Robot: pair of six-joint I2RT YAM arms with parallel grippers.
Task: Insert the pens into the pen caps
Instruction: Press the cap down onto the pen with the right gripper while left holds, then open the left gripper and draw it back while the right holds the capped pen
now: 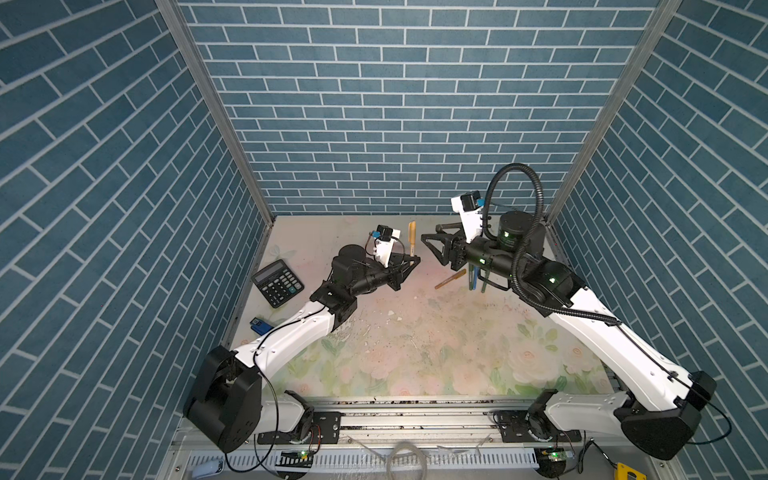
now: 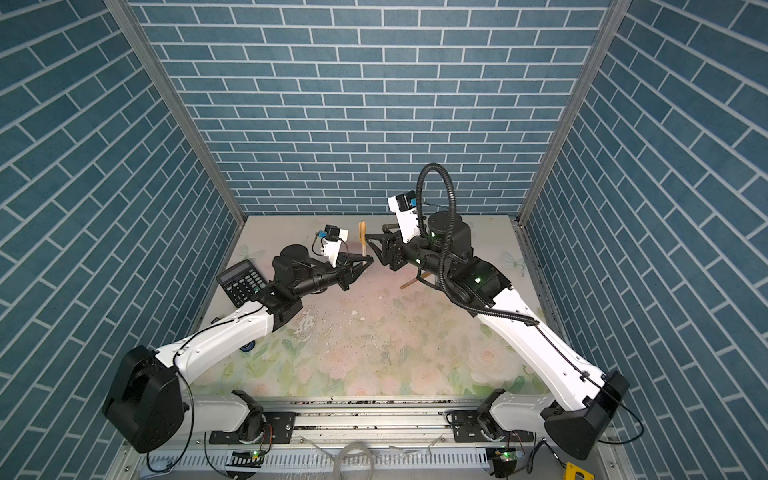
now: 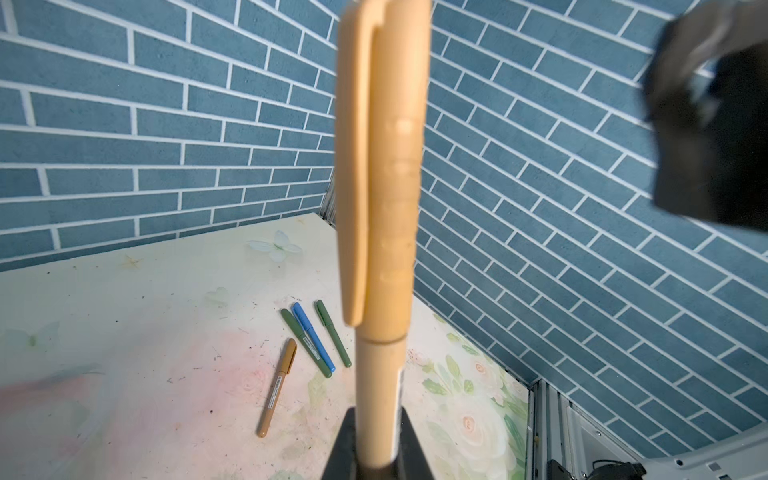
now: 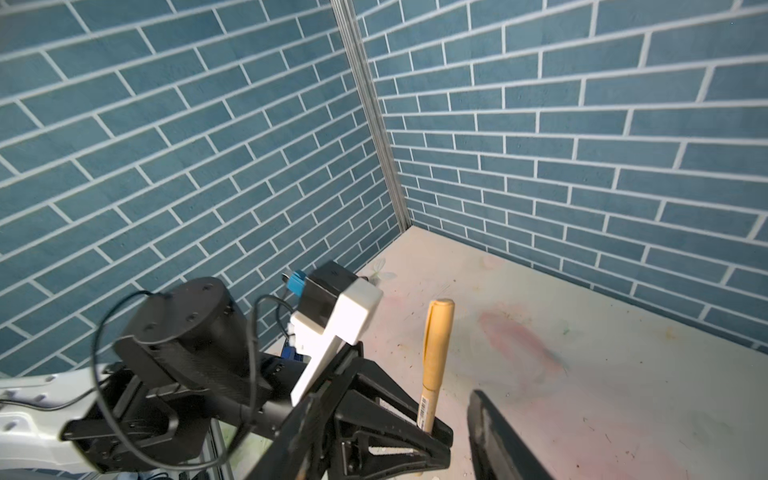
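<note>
Left jaws hold the tan pen (image 4: pixel 435 353) upright.

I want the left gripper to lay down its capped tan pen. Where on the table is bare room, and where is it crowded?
Bare: the wide middle of the table, between the left arm and the right arm, and the far strip behind the calculator. Crowded: under the right arm, where four capped pens lie close together.

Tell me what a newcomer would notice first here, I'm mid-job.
The tan-gold pen, capped and standing upright in the left hand at the far middle. Right beside it the right hand stands open, empty. Four more capped pens lie beneath the right arm.
</note>
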